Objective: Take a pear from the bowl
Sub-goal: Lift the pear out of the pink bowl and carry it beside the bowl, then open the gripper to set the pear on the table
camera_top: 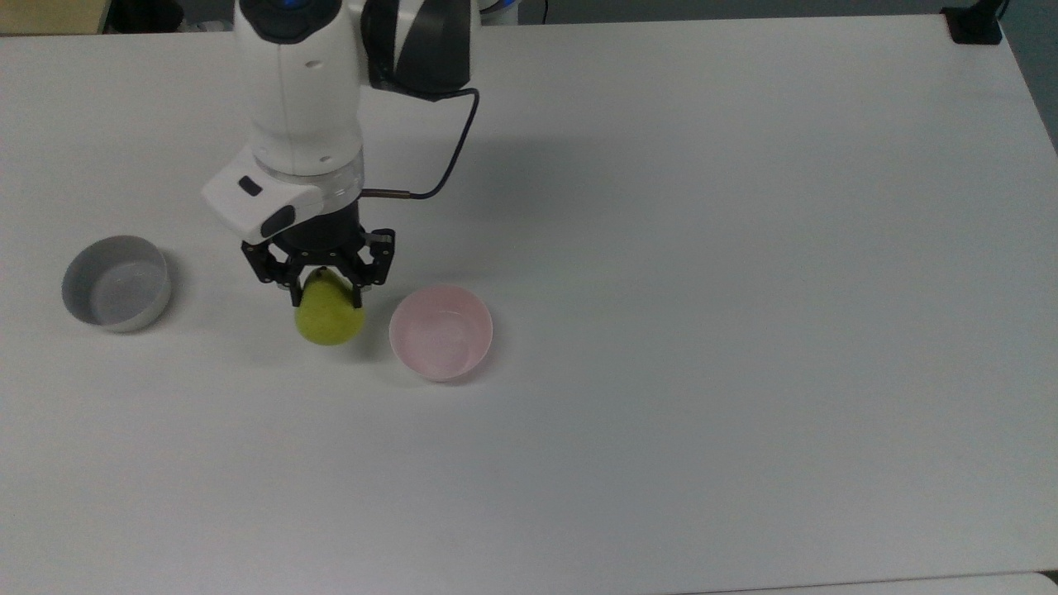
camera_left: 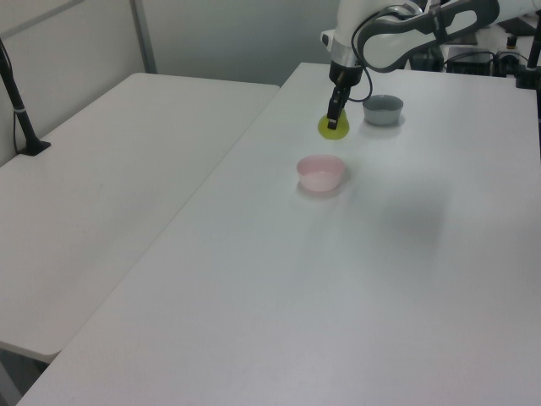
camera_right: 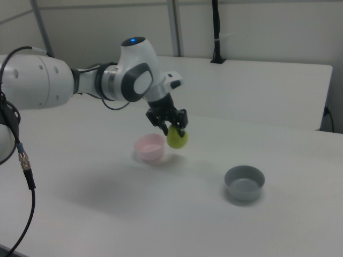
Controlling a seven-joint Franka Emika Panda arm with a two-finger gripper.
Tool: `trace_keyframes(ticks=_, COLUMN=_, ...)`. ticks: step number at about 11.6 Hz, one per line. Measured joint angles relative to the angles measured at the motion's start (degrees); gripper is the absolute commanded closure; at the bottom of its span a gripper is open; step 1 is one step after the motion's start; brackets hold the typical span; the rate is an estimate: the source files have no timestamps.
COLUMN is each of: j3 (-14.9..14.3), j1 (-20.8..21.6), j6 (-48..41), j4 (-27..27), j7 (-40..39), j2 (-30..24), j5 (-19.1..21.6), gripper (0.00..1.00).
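The yellow-green pear (camera_top: 330, 317) hangs in the air with my gripper (camera_top: 325, 291) shut on its narrow top. It is held to the top view's left of the pale pink bowl (camera_top: 441, 332), between that bowl and the grey one. The pink bowl stands with nothing in it on the white table. In the right view the pear (camera_right: 177, 138) hangs from the gripper (camera_right: 174, 129) well above the tabletop, just right of the pink bowl (camera_right: 150, 147). In the left view the pear (camera_left: 334, 127) is beyond the pink bowl (camera_left: 321, 172).
A grey straight-sided bowl (camera_top: 116, 283) stands at the top view's left, seen also as the grey bowl (camera_right: 244, 182) in the right view and the grey bowl (camera_left: 383, 109) in the left view. A second white table (camera_left: 110, 169) adjoins on the left view's left.
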Motion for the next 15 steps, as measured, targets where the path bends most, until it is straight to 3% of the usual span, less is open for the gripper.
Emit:
trace_keyframes(ticks=4, j3=0.0, j1=-3.4, j6=3.6, j4=0.8, j7=-4.4, j2=3.8, j5=0.0, gripper=0.74)
trace_keyframes(ticks=6, j3=0.0, j1=-3.9, j6=6.5, j4=1.0, j7=-4.5, j2=5.8, j5=0.0, gripper=0.57)
trace_keyframes(ticks=9, j3=0.0, j1=-4.0, j6=8.4, j4=1.0, j7=-4.5, j2=7.0, j5=0.0, gripper=0.11)
trace_keyframes(ticks=10, j3=0.0, j1=-4.1, j6=8.6, j4=1.0, j7=-4.5, j2=7.0, j5=0.0, gripper=0.04)
trace_keyframes(ticks=11, j3=0.0, j1=-4.0, j6=8.6, j4=1.2, j7=-4.5, j2=7.0, j5=0.0, gripper=0.0)
trace_keyframes(ticks=15, j3=0.1, j1=-4.0, j6=8.5, j4=2.5, j7=-4.5, j2=6.6, j5=0.0, gripper=0.0)
